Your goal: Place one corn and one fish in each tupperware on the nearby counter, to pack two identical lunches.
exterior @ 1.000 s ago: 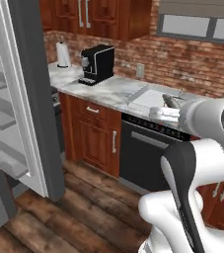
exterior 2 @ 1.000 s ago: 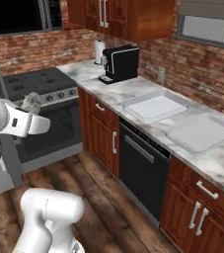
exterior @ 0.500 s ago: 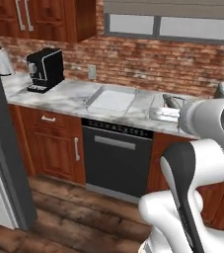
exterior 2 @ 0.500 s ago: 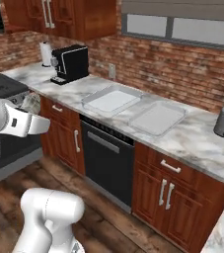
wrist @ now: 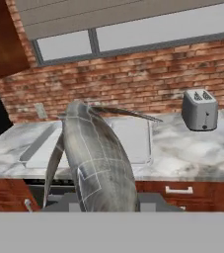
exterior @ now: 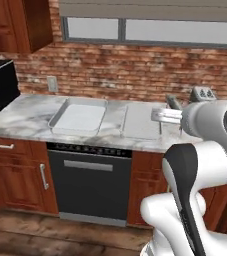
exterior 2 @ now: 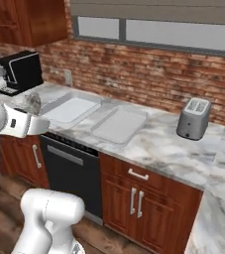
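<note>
Room: brick-walled kitchen with a long window (exterior: 150,30) above a marbled tabletop (exterior 2: 158,144) on reddish-brown cabinets (exterior 2: 134,196).
Tupperware: two pale-grey trays side by side near the tabletop's front edge, over the black dishwasher (exterior: 90,182); left tray (exterior: 79,116), right tray (exterior: 141,121).
Gripper: gripper (exterior 2: 32,101) closed on a fish, held in front of the tabletop, off its surface.
Fish: dark-grey fish (wrist: 97,158) clamped in the gripper, standing up close to the hand camera with its thin tail (wrist: 128,113) pointing toward the trays.
Toaster: grey toaster (exterior 2: 193,119) on the tabletop to the right of the trays, well apart from them.
Coffee machine: black coffee machine (exterior 2: 21,72) at the tabletop's left end.
</note>
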